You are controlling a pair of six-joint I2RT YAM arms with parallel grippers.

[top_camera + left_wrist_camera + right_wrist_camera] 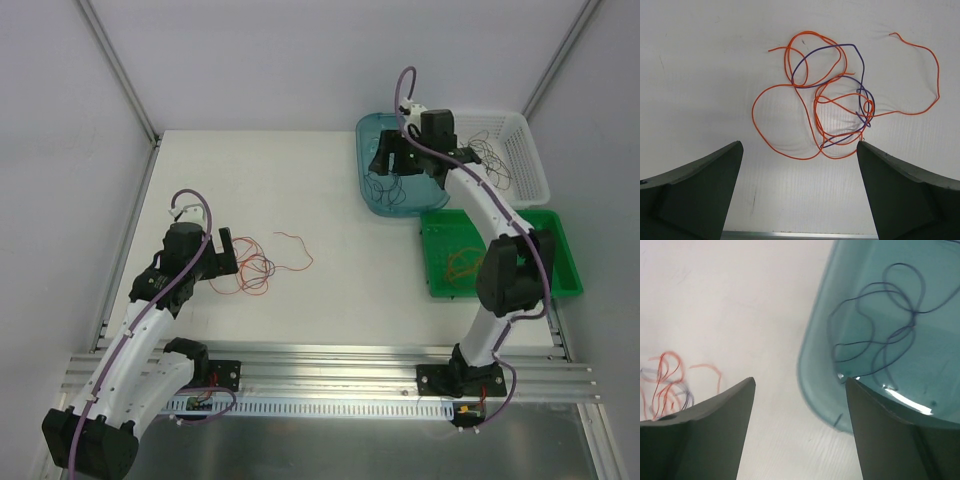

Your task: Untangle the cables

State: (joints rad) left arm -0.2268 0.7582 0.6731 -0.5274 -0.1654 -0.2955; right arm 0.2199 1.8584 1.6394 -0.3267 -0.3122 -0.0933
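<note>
A tangle of orange-red and dark purple cables [255, 268] lies on the white table, just right of my left gripper [226, 250]. In the left wrist view the tangle [832, 102] lies ahead of the open, empty fingers [705, 185], with a loose orange strand [925, 75] trailing right. My right gripper [385, 160] is open and empty, above the left rim of the teal tub [372, 185]. Dark cables [880, 325] lie inside the tub [815, 365]. The tangle shows blurred at the left of the right wrist view [667, 382].
A white basket [520, 150] at the back right holds dark cables. A green tray [560, 250] in front of it holds orange cables [462, 262]. A metal rail [330, 365] runs along the near table edge.
</note>
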